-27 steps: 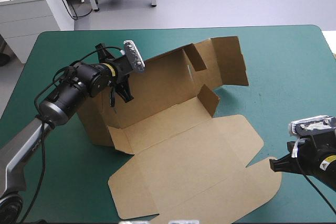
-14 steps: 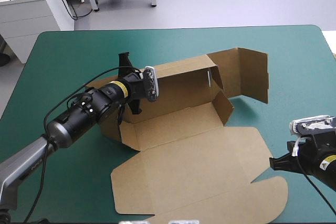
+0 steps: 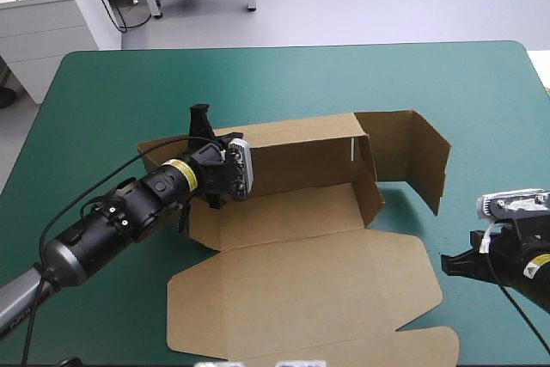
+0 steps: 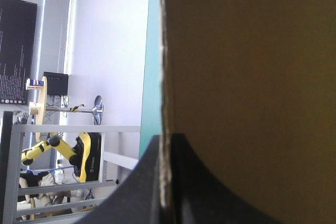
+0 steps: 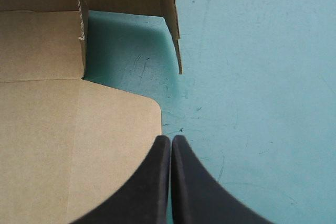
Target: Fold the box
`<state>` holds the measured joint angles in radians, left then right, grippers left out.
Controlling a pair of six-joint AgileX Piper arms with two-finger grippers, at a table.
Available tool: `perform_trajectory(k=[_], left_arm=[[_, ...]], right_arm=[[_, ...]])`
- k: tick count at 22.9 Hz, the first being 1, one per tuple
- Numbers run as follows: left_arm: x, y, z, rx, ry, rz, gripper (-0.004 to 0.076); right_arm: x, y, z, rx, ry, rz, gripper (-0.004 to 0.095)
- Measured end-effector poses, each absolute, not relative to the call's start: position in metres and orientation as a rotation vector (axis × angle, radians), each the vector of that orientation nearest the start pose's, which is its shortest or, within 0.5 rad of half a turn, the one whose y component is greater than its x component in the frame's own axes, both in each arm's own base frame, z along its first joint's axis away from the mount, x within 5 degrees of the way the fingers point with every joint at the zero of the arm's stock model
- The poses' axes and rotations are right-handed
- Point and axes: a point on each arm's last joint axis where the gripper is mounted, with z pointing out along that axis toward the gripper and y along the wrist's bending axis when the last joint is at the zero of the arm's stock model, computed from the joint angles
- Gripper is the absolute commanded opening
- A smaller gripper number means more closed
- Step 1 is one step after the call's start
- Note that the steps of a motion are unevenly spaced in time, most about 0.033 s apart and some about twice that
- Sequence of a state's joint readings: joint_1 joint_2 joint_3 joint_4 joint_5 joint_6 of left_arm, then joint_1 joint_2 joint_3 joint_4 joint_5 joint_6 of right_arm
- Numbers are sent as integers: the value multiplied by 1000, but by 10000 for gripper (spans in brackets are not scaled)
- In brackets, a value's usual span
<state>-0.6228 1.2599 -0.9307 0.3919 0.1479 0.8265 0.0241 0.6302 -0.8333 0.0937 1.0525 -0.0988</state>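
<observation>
"High view: where does the box (image 3: 284, 212) lie?"

"Mid-scene on the desk (image 3: 112, 92), on the teal-green cover. Its back wall (image 3: 292, 148) is raised, the lid (image 3: 292, 298) lies flat toward the near edge, and an end flap (image 3: 421, 156) stands loose at the right."

"And the arms?"

"The left gripper (image 4: 164, 139) pinches the back wall's left end, jaws all but closed on the board. The right gripper (image 5: 170, 139) hovers over bare cover just beside the lid's corner, jaws pressed together and holding nothing."

"What could go wrong?"

"Nothing pins the base. A further push from the left arm would likely slide the whole sheet instead of creasing it. The wall is held at one end only, so it may twist or spring back."

"Changed from just before?"

"The box has swung round, and its wall is now nearly parallel to the far edge. The end flap has opened rightward, the lid has slid nearer, and the left arm has come nearer. The right gripper has not moved."
</observation>
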Motion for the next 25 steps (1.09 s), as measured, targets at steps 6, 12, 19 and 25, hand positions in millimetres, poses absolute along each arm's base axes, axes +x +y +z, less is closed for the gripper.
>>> perform_trajectory(k=[6,12,19,25], left_arm=[[219,-171,318,1639,1080,459,-8],[213,-172,307,1612,1007,434,-8],[212,-172,306,1607,996,430,-8],[212,-172,306,1607,996,430,-8]], right_arm=[[94,10,351,-126,2326,84,-13],[93,10,362,-126,2290,83,85],[82,10,414,-101,2121,88,713],[93,10,441,-101,2119,92,721]])
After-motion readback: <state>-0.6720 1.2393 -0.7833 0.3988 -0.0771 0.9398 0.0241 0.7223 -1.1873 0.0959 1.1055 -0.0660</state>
